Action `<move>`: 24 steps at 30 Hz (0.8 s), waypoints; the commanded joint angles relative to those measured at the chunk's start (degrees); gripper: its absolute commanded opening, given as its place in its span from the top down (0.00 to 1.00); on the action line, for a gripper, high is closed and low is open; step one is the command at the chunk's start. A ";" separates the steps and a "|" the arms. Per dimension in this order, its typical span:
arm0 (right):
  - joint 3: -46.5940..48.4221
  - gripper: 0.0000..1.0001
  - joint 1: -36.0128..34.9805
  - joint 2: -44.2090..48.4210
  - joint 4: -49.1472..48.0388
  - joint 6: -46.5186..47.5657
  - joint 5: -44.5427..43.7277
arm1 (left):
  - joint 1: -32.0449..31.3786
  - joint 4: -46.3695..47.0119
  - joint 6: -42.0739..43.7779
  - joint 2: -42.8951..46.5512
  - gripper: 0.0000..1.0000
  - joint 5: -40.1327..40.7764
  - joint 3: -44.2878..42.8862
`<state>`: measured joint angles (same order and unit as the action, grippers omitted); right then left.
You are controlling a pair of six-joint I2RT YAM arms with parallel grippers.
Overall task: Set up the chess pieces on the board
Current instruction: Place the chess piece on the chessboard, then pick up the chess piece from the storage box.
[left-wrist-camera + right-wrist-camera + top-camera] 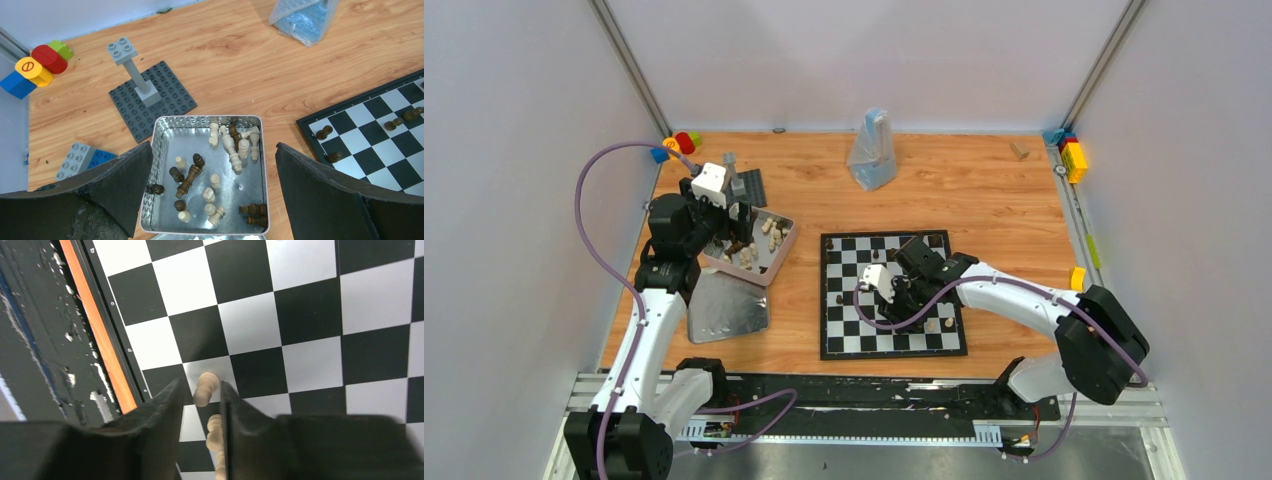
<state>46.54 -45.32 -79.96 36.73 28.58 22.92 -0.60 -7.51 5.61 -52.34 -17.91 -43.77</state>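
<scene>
The board [894, 340] lies at centre right, with a few dark pieces [839, 298] and cream pieces [931, 325] standing on it. My right gripper [916, 300] hovers low over its near rows. In the right wrist view its jaws [201, 390] stand narrowly apart around a cream piece [205, 389] on a white square. The piece is close to the right finger, with a gap on the left. A second cream piece [215, 432] sits further in between the fingers. My left gripper [212, 150] is wide open and empty above the silver tin [210, 120], which holds several loose dark pieces [190, 177] and cream pieces [235, 150].
The tin's lid [729, 305] lies in front of the tin. Behind the tin is a grey studded plate [165, 105] with a brick tower. Loose bricks [37, 67] sit at the far left and more bricks [1074, 158] at the far right. A plastic bag [871, 150] is at the back centre.
</scene>
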 commanded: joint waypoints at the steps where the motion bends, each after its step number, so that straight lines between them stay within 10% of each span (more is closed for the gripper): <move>1: -0.05 0.56 -0.46 -0.01 -2.09 -0.35 -0.90 | 0.34 1.26 0.90 0.57 0.00 0.08 -0.21; 6: 1.11 0.32 -0.02 4.80 -1.90 -0.03 -3.63 | 0.34 1.45 1.02 0.21 0.00 0.05 0.00; 24: 7.11 0.33 13.42 7.57 -9.32 -4.28 2.99 | 0.34 -14.35 13.30 -12.26 0.00 -5.77 -10.16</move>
<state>52.66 -33.80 -73.30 32.08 26.28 23.79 -0.60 -15.86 13.26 -60.53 -21.02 -49.47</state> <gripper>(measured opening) 0.677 0.998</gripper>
